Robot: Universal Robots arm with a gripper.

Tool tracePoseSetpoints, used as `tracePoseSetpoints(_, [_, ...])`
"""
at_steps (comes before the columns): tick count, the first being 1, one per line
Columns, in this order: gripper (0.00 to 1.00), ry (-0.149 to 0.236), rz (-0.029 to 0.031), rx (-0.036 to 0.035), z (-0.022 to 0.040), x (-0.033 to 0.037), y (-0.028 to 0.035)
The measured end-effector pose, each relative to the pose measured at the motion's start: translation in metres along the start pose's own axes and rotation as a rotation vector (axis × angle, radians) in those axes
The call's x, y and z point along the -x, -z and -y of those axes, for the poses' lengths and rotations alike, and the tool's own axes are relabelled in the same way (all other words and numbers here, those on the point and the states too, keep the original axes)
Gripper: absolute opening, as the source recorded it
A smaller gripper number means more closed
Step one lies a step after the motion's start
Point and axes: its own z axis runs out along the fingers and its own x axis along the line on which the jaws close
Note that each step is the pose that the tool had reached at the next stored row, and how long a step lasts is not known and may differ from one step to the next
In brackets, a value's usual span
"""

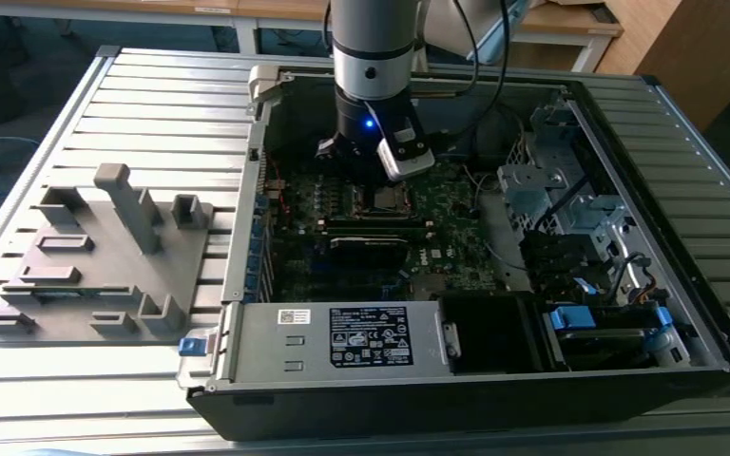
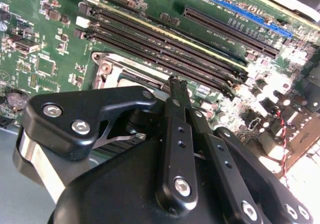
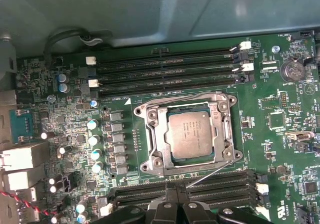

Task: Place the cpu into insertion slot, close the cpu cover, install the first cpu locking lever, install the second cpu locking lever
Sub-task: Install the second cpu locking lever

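Observation:
The cpu (image 3: pixel 189 134), a dull silver square, lies in the insertion slot (image 1: pixel 384 198) on the green board. The silver cpu cover (image 3: pixel 150 134) is folded down flat around it. One thin locking lever (image 3: pixel 212 171) sticks out at a slant from the socket's corner toward the memory slots. Another lever (image 3: pixel 170 97) runs along the socket's opposite edge. My gripper (image 3: pixel 175 205) hovers just off the socket's edge, beside the slanted lever, with its fingers shut and nothing between them. In the second wrist view the gripper (image 2: pixel 176 81) points at the cover's rim (image 2: pixel 125 68).
Long black memory slots (image 3: pixel 165 66) flank the socket on both sides. The open case holds a power supply (image 1: pixel 339 337) at the front and a drive cage (image 1: pixel 555 190) on the exterior view's right. A grey parts fixture (image 1: pixel 99 256) stands outside on the left.

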Motion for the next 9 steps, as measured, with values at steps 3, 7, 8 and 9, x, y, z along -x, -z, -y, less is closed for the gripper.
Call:
tracePoseSetpoints(3, [0.1, 0.0, 0.0, -0.0007, 0.0001, -0.0006, 0.0])
tracePoseSetpoints(7, [0.1, 0.0, 0.0002, -0.0016, 0.0002, -0.002, -0.0003])
tracePoseSetpoints(8, [0.1, 0.0, 0.0003, -0.0015, 0.0003, -0.0024, -0.0004])
tracePoseSetpoints(9, [0.1, 0.0, 0.0003, -0.0015, 0.0004, -0.0032, -0.0005])
